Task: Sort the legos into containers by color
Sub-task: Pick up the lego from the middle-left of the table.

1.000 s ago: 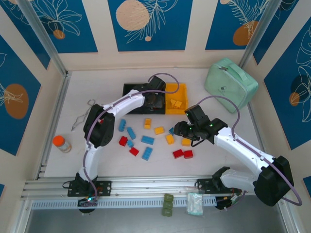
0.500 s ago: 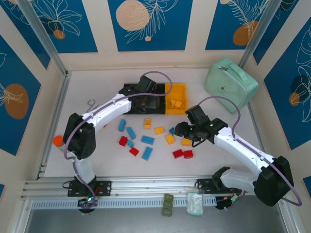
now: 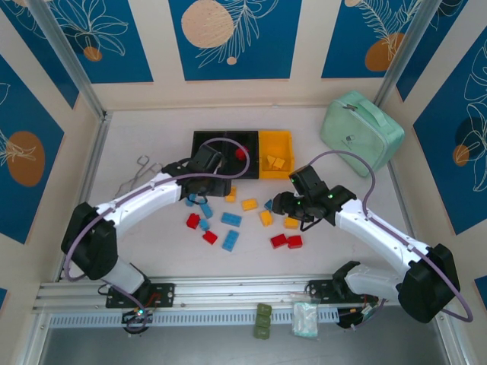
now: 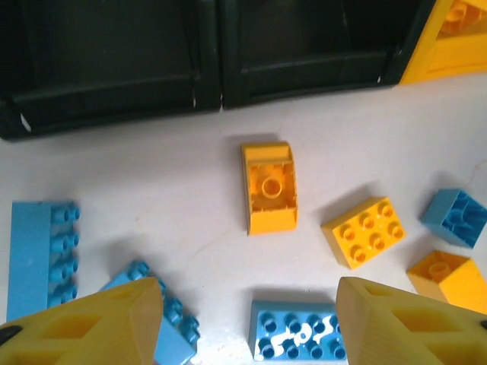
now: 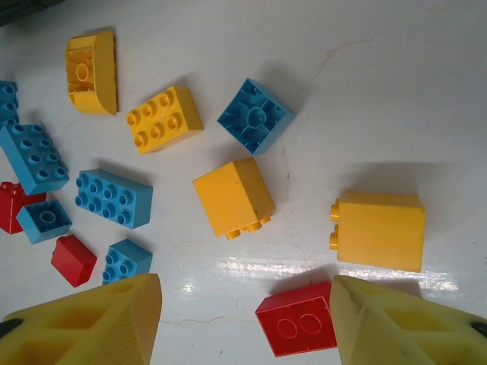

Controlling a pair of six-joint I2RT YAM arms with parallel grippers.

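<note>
Pale surface under blue-patterned walls: most legos lie loose mid-frame, just below the containers at upper centre, where one red and some yellow already sit by color. Over the loose bricks the left end effector and right end effector hover open and empty, likely lining up picks.

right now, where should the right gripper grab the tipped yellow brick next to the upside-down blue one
Grip the yellow brick across its two smooth flat faces, coming straight down from above. It lies tipped over, with its studs pointing sideways along the table, so the stud face gives a poor hold. It also sits slanted, so the right gripper probably needs a small twist to line up.
</note>
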